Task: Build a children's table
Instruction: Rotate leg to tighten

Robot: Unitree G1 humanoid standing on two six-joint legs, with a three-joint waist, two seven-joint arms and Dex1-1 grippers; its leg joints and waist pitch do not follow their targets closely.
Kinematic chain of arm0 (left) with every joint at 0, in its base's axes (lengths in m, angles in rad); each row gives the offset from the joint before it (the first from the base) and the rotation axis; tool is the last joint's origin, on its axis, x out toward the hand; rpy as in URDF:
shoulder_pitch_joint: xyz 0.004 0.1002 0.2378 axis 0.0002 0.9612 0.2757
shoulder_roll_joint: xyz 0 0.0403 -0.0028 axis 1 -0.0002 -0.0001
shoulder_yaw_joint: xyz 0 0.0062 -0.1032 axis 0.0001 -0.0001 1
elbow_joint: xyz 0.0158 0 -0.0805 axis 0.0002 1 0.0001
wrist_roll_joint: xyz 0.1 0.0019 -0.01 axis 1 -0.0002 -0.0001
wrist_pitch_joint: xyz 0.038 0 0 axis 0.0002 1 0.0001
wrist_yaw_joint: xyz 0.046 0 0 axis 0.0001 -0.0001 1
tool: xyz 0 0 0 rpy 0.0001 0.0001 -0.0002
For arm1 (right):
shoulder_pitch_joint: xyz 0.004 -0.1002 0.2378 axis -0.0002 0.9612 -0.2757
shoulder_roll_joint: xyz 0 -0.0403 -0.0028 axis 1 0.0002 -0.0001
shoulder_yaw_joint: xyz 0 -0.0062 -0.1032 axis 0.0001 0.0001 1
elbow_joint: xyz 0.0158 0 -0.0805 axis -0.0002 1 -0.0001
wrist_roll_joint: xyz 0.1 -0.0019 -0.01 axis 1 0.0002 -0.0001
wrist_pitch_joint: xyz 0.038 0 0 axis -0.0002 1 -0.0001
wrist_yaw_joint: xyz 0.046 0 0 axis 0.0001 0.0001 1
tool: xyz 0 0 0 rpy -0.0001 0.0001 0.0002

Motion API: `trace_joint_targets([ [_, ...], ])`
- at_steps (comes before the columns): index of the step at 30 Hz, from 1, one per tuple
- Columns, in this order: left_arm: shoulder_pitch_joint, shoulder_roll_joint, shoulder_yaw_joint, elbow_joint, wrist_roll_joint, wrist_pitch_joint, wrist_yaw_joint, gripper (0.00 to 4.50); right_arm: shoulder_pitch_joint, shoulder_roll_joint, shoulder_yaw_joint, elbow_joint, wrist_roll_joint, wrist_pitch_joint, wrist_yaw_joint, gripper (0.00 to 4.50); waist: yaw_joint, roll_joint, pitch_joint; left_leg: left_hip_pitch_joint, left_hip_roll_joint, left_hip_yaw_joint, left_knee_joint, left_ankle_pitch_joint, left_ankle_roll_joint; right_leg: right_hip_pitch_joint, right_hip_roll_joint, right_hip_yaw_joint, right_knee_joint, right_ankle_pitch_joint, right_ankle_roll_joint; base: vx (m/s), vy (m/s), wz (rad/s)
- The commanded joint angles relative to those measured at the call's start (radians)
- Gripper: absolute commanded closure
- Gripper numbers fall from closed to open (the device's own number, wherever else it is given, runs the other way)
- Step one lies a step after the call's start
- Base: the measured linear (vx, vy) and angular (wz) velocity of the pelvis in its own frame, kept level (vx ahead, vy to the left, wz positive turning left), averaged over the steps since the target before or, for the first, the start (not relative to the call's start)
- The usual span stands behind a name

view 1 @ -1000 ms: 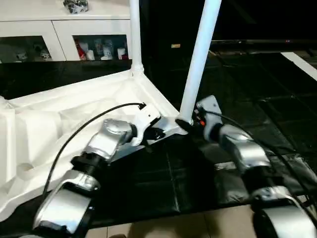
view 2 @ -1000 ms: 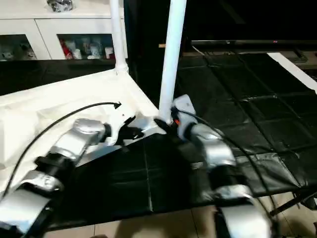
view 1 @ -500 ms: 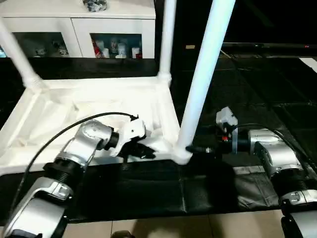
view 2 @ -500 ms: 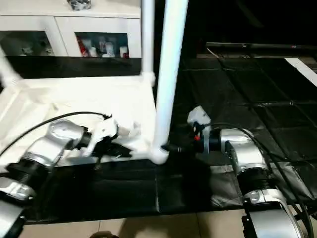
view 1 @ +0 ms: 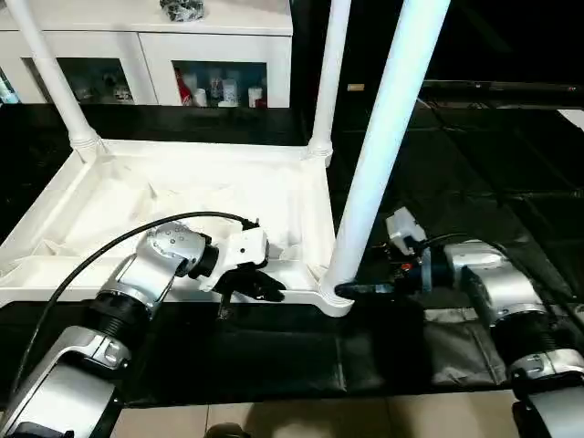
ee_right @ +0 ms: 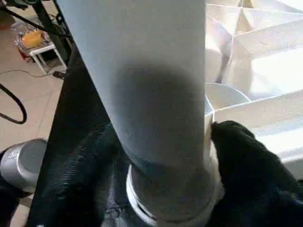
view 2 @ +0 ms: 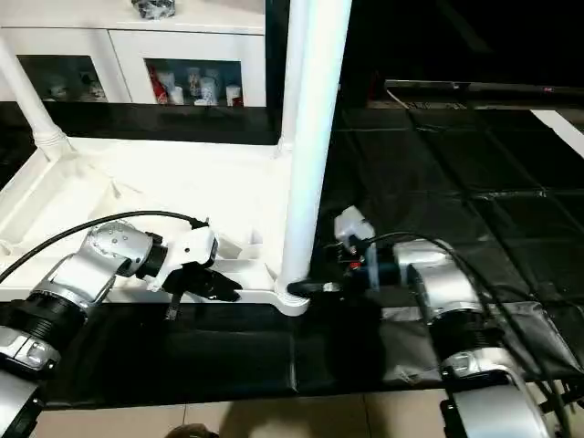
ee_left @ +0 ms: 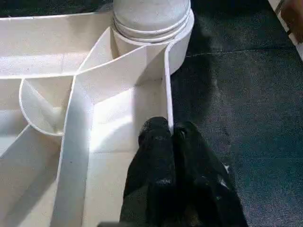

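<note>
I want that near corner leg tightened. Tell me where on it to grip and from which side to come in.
Grip the near corner leg low down, just above its collar at the socket of the upturned table top. Come in level from the open mat side, where the right pincer is. The round shaft stands upright and is thickest there; ribs and the rim wall block the tabletop side, where the left pincer pinches the rim.
</note>
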Motion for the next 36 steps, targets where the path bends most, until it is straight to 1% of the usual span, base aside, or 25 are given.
trace_joint_targets([
  [1,-0.016,-0.01,-0.032,-0.004,0.017,-0.029,-0.018,4.5,-0.009,-0.004,0.006,-0.003,0.013,0.005,0.025,1.63,-0.006,-0.002,-0.077,0.006,0.049,-0.01,-0.065,-0.123,0.054,0.059,-0.085,0.06,-0.066,-0.205,-0.203,0.0,0.0,0.0],
  [2,-0.017,-0.01,-0.032,-0.002,0.018,-0.032,-0.017,4.5,-0.01,-0.002,0.008,-0.001,0.013,0.006,0.026,1.63,-0.006,0.001,-0.077,0.005,0.049,-0.01,-0.066,-0.125,0.055,0.059,-0.086,0.06,-0.066,-0.209,-0.203,0.0,0.0,0.0],
  [5,-0.019,-0.01,-0.031,0.006,0.022,-0.036,-0.009,4.5,-0.013,0.004,0.011,0.006,0.015,0.014,0.03,1.77,-0.005,-0.001,-0.077,0.004,0.048,-0.01,-0.065,-0.12,0.056,0.059,-0.086,0.06,-0.066,-0.215,-0.198,0.0,0.0,0.0],
  [6,-0.02,-0.01,-0.03,0.01,0.024,-0.038,-0.006,4.5,-0.013,0.006,0.013,0.007,0.015,0.016,0.031,2.02,-0.005,-0.001,-0.077,0.005,0.048,-0.01,-0.065,-0.119,0.056,0.059,-0.085,0.06,-0.066,-0.216,-0.195,0.0,0.0,0.0],
  [9,-0.022,-0.014,-0.025,0.017,0.031,-0.037,0.014,4.5,-0.011,0.01,0.013,0.005,0.017,0.023,0.031,2.15,-0.004,-0.001,-0.077,0.004,0.048,-0.01,-0.065,-0.121,0.054,0.059,-0.086,0.06,-0.067,-0.224,-0.193,0.0,0.0,0.0],
  [12,-0.029,-0.047,0.005,0.03,0.019,0.025,0.083,4.5,0.002,0.021,0.002,-0.013,0.02,0.035,-0.007,2.34,-0.003,-0.004,-0.073,0.008,0.047,-0.008,-0.066,-0.134,0.048,0.057,-0.086,0.06,-0.072,-0.258,-0.19,0.0,0.0,0.0],
  [14,-0.033,-0.065,0.016,0.033,0.02,0.046,0.127,4.5,0.013,0.033,-0.01,-0.033,0.026,0.068,-0.047,2.38,-0.003,-0.003,-0.071,0.011,0.048,-0.008,-0.068,-0.151,0.046,0.055,-0.087,0.06,-0.078,-0.296,-0.18,0.0,0.0,0.0],
  [15,-0.039,-0.083,0.026,0.038,0.022,0.073,0.171,4.5,0.023,0.053,-0.021,-0.048,0.024,0.074,-0.103,2.42,-0.005,-0.004,-0.069,0.013,0.048,-0.009,-0.07,-0.164,0.037,0.054,-0.087,0.061,-0.082,-0.335,-0.163,0.0,0.0,0.0],
  [17,-0.057,-0.135,0.054,0.053,0.022,0.146,0.279,4.5,0.044,0.113,-0.037,-0.069,-0.002,0.099,-0.269,2.45,-0.007,-0.002,-0.067,0.015,0.047,-0.012,-0.072,-0.174,0.024,0.053,-0.089,0.061,-0.087,-0.363,-0.151,0.0,0.0,0.0],
  [18,-0.064,-0.155,0.063,0.056,0.023,0.172,0.319,4.5,0.049,0.137,-0.038,-0.072,-0.022,0.109,-0.343,2.47,-0.011,-0.004,-0.067,0.013,0.046,-0.013,-0.074,-0.173,0.016,0.055,-0.089,0.061,-0.087,-0.375,-0.143,0.0,0.0,0.0],
  [19,-0.073,-0.182,0.078,0.058,0.021,0.206,0.373,4.5,0.05,0.17,-0.042,-0.067,-0.042,0.119,-0.429,2.48,-0.016,0.001,-0.067,0.013,0.042,-0.017,-0.076,-0.182,0.003,0.056,-0.09,0.057,-0.091,-0.418,-0.125,0.0,0.0,0.0],
  [20,-0.083,-0.211,0.088,0.059,0.019,0.238,0.419,4.5,0.046,0.208,-0.052,-0.056,-0.048,0.14,-0.504,2.48,-0.023,0.0,-0.066,0.013,0.04,-0.016,-0.076,-0.187,-0.005,0.055,-0.09,0.058,-0.097,-0.435,-0.113,0.0,0.0,0.0],
  [21,-0.091,-0.232,0.094,0.061,0.021,0.259,0.455,4.5,0.04,0.237,-0.057,-0.045,-0.054,0.157,-0.561,2.51,-0.029,0.003,-0.068,0.013,0.038,-0.019,-0.077,-0.192,-0.005,0.056,-0.092,0.056,-0.1,-0.447,-0.109,0.0,0.0,0.0],
  [22,-0.096,-0.245,0.097,0.062,0.023,0.271,0.477,4.5,0.036,0.255,-0.059,-0.038,-0.058,0.168,-0.596,2.51,-0.034,0.002,-0.068,0.012,0.038,-0.018,-0.077,-0.19,-0.004,0.057,-0.09,0.057,-0.099,-0.44,-0.108,0.0,0.0,0.0],
  [23,-0.11,-0.272,0.108,0.072,0.024,0.289,0.526,4.5,0.024,0.286,-0.062,-0.019,-0.062,0.17,-0.645,2.52,-0.038,0.008,-0.068,0.005,0.037,-0.021,-0.078,-0.185,-0.001,0.06,-0.089,0.055,-0.098,-0.433,-0.107,0.0,0.0,0.0],
  [24,-0.123,-0.297,0.119,0.082,0.025,0.306,0.573,4.5,0.006,0.314,-0.066,0.004,-0.065,0.178,-0.695,2.54,-0.042,0.006,-0.068,0.005,0.037,-0.019,-0.078,-0.189,0.0,0.059,-0.088,0.055,-0.1,-0.43,-0.105,0.0,0.0,0.0],
  [25,-0.128,-0.305,0.122,0.085,0.025,0.311,0.588,4.5,0.001,0.323,-0.067,0.011,-0.066,0.181,-0.71,2.54,-0.047,0.004,-0.068,0.01,0.035,-0.017,-0.076,-0.195,0.002,0.054,-0.087,0.055,-0.102,-0.433,-0.109,0.0,0.0,0.0],
  [26,-0.147,-0.337,0.138,0.099,0.024,0.331,0.649,4.5,-0.032,0.362,-0.077,0.057,-0.07,0.188,-0.789,2.54,-0.047,0.006,-0.069,0.012,0.033,-0.018,-0.075,-0.193,0.002,0.055,-0.088,0.055,-0.102,-0.43,-0.111,0.0,0.0,0.0],
  [27,-0.156,-0.354,0.151,0.107,0.023,0.343,0.685,4.5,-0.052,0.383,-0.085,0.081,-0.078,0.192,-0.837,2.54,-0.054,0.012,-0.07,0.008,0.031,-0.018,-0.074,-0.184,0.007,0.056,-0.086,0.056,-0.1,-0.406,-0.122,0.0,0.0,0.0],
  [28,-0.16,-0.361,0.157,0.11,0.022,0.347,0.699,4.5,-0.06,0.391,-0.088,0.091,-0.082,0.192,-0.857,2.54,-0.057,0.01,-0.071,0.007,0.031,-0.017,-0.073,-0.179,0.008,0.058,-0.084,0.056,-0.099,-0.395,-0.124,0.0,0.0,0.0],
  [30,-0.169,-0.377,0.169,0.115,0.026,0.359,0.73,4.5,-0.078,0.414,-0.103,0.114,-0.089,0.184,-0.908,2.54,-0.059,0.01,-0.073,0.005,0.031,-0.017,-0.072,-0.159,0.013,0.06,-0.084,0.056,-0.095,-0.354,-0.132,0.0,0.0,0.0],
  [31,-0.171,-0.382,0.173,0.114,0.03,0.363,0.741,4.5,-0.082,0.423,-0.112,0.119,-0.089,0.178,-0.921,2.54,-0.059,0.011,-0.075,0.003,0.033,-0.018,-0.073,-0.146,0.019,0.062,-0.083,0.057,-0.091,-0.314,-0.142,0.0,0.0,0.0],
  [32,-0.17,-0.385,0.175,0.109,0.034,0.368,0.748,4.5,-0.082,0.43,-0.118,0.118,-0.09,0.175,-0.93,2.0,-0.06,0.011,-0.075,0.003,0.034,-0.017,-0.073,-0.144,0.022,0.062,-0.082,0.058,-0.089,-0.295,-0.146,0.0,0.0,0.0],
  [33,-0.165,-0.38,0.171,0.102,0.035,0.368,0.738,4.5,-0.079,0.431,-0.128,0.111,-0.088,0.169,-0.941,2.0,-0.058,0.008,-0.077,0.004,0.035,-0.016,-0.073,-0.132,0.033,0.063,-0.084,0.059,-0.083,-0.249,-0.161,0.0,0.0,0.0],
  [36,-0.153,-0.364,0.16,0.089,0.043,0.361,0.717,4.5,-0.067,0.419,-0.126,0.095,-0.095,0.162,-0.929,1.66,-0.059,0.009,-0.075,0.003,0.034,-0.015,-0.073,-0.132,0.044,0.064,-0.084,0.059,-0.083,-0.236,-0.17,0.0,0.0,0.0],
])
